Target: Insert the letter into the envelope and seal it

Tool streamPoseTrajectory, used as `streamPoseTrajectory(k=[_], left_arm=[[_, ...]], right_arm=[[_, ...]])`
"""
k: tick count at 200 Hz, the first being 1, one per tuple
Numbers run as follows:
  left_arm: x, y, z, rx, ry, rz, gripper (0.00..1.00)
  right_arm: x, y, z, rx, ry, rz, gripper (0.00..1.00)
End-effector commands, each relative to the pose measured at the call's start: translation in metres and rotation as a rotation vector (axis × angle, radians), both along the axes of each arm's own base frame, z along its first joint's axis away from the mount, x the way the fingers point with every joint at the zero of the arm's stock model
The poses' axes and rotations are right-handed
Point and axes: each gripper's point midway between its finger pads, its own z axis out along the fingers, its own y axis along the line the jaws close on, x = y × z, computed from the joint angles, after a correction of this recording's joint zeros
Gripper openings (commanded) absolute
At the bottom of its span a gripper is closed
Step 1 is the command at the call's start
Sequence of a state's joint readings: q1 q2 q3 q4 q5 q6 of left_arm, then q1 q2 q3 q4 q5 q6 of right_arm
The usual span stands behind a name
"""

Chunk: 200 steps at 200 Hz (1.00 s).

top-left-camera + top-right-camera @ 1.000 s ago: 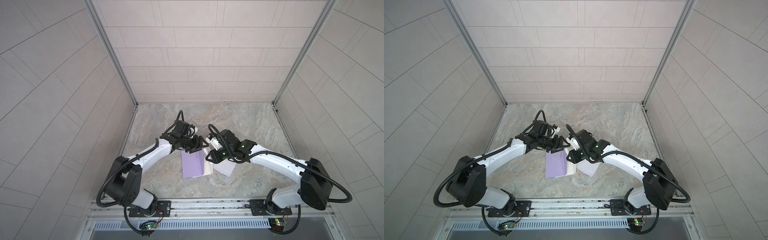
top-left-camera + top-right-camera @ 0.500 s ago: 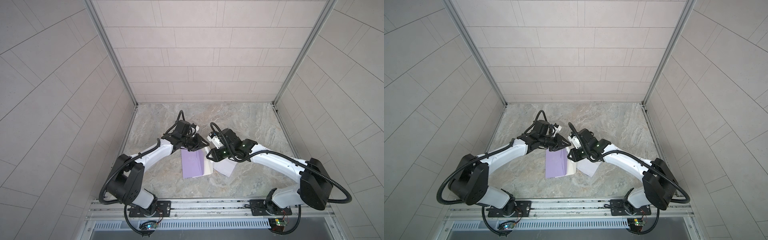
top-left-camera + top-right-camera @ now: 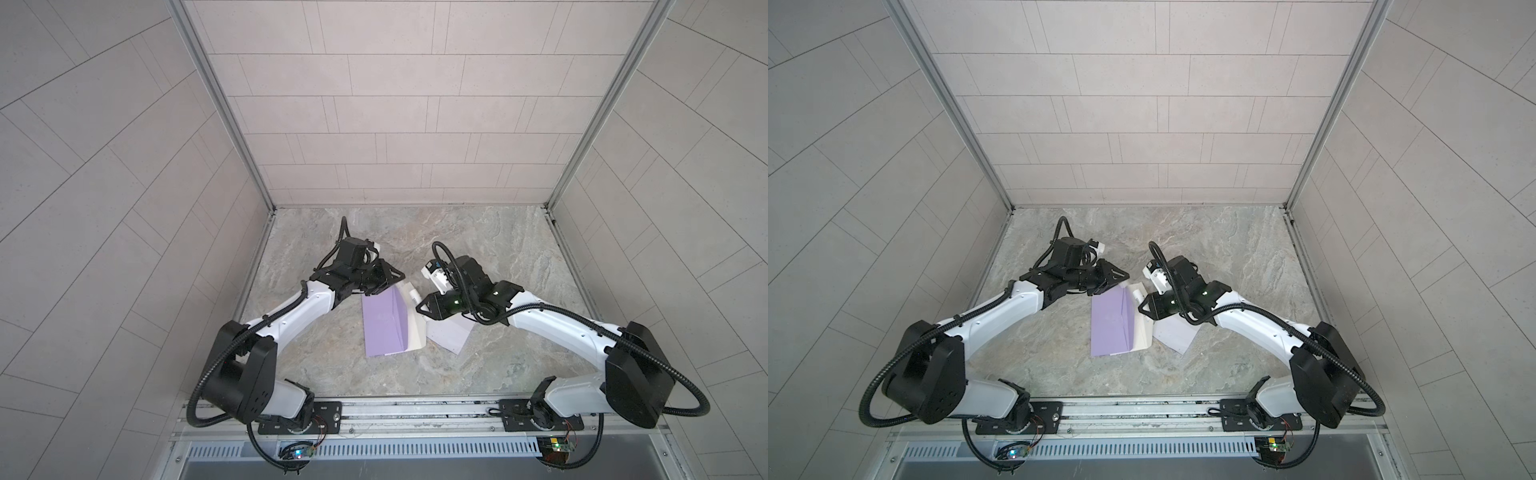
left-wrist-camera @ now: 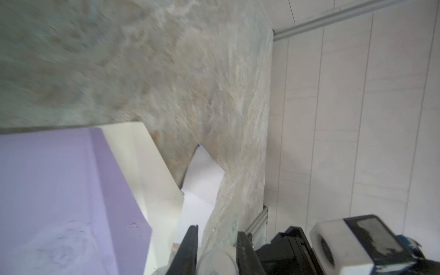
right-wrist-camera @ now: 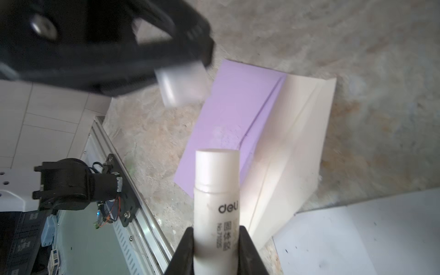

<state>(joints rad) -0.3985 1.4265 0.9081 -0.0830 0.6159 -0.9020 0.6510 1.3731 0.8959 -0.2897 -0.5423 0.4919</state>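
On the marble table [image 3: 332,374], a white sheet [image 3: 451,334] lies right of centre, meeting the flap's edge. The right gripper [image 5: 215,232] pinches an uncapped Deli glue stick [image 5: 216,190], which blocks the lower middle of the right wrist view. At that view's upper left, the left gripper [image 4: 216,235] is clamped on the translucent cap [image 5: 182,87]. The lilac envelope [image 3: 382,328] lies flat at centre in both top views, with its cream flap [image 3: 413,328] open to the right.

Left arm [image 3: 299,307] is reaching toward one o'clock, right arm [image 3: 557,328] toward ten o'clock; left gripper [image 4: 217,252] and right gripper [image 5: 216,250] are both clamping.
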Motion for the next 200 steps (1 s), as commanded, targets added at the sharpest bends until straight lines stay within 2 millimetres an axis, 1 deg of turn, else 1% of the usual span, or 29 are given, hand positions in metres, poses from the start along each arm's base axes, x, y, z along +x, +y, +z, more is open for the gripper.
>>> streamPoseTrajectory(k=[1,23,35,46,52,58,74,90,100,114,119,131,149,158,170,185,200], left_arm=[[0.012,0.036,-0.015,0.106,-0.005,0.134,0.00],[0.012,0.070,-0.035,0.216,0.023,0.233,0.00],[0.010,0.095,-0.047,0.345,0.026,0.302,0.00],[0.003,0.121,-0.058,0.478,0.042,0.364,0.00],[0.000,0.139,-0.063,0.567,0.040,0.411,0.00],[-0.002,0.157,-0.065,0.643,0.032,0.471,0.00],[-0.012,0.190,-0.070,0.759,0.022,0.600,0.00],[-0.020,0.212,-0.073,0.832,0.009,0.701,0.02],[-0.025,0.223,-0.077,0.880,0.013,0.736,0.03],[-0.030,0.233,-0.084,0.941,0.034,0.760,0.03],[-0.031,0.234,-0.087,0.953,0.042,0.764,0.05],[-0.031,0.235,-0.095,0.970,0.057,0.758,0.10],[-0.030,0.231,-0.111,0.978,0.091,0.730,0.11],[-0.030,0.229,-0.119,0.980,0.110,0.716,0.14],[-0.032,0.229,-0.128,0.983,0.132,0.715,0.15],[-0.031,0.225,-0.133,0.965,0.130,0.708,0.20],[-0.033,0.224,-0.132,0.968,0.121,0.710,0.24]], right_arm=[[-0.011,-0.021,-0.018,-0.088,0.067,-0.031,0.04],[-0.011,-0.022,-0.020,-0.093,0.068,-0.036,0.04],[-0.011,-0.022,-0.020,-0.094,0.068,-0.037,0.04],[-0.010,-0.022,-0.021,-0.096,0.069,-0.037,0.04],[-0.010,-0.022,-0.021,-0.095,0.071,-0.036,0.04],[-0.011,-0.021,-0.021,-0.094,0.070,-0.036,0.03],[-0.010,-0.021,-0.021,-0.090,0.070,-0.037,0.03],[-0.010,-0.020,-0.021,-0.089,0.071,-0.037,0.03],[-0.010,-0.020,-0.022,-0.090,0.073,-0.039,0.03],[-0.010,-0.020,-0.022,-0.089,0.073,-0.040,0.02],[-0.010,-0.020,-0.021,-0.086,0.072,-0.038,0.02],[-0.010,-0.020,-0.021,-0.087,0.071,-0.038,0.02],[-0.010,-0.021,-0.021,-0.093,0.070,-0.039,0.02],[-0.010,-0.021,-0.021,-0.095,0.070,-0.035,0.02],[-0.011,-0.022,-0.019,-0.097,0.070,-0.039,0.02],[-0.011,-0.023,-0.020,-0.100,0.067,-0.037,0.02],[-0.011,-0.023,-0.019,-0.100,0.069,-0.041,0.02]])
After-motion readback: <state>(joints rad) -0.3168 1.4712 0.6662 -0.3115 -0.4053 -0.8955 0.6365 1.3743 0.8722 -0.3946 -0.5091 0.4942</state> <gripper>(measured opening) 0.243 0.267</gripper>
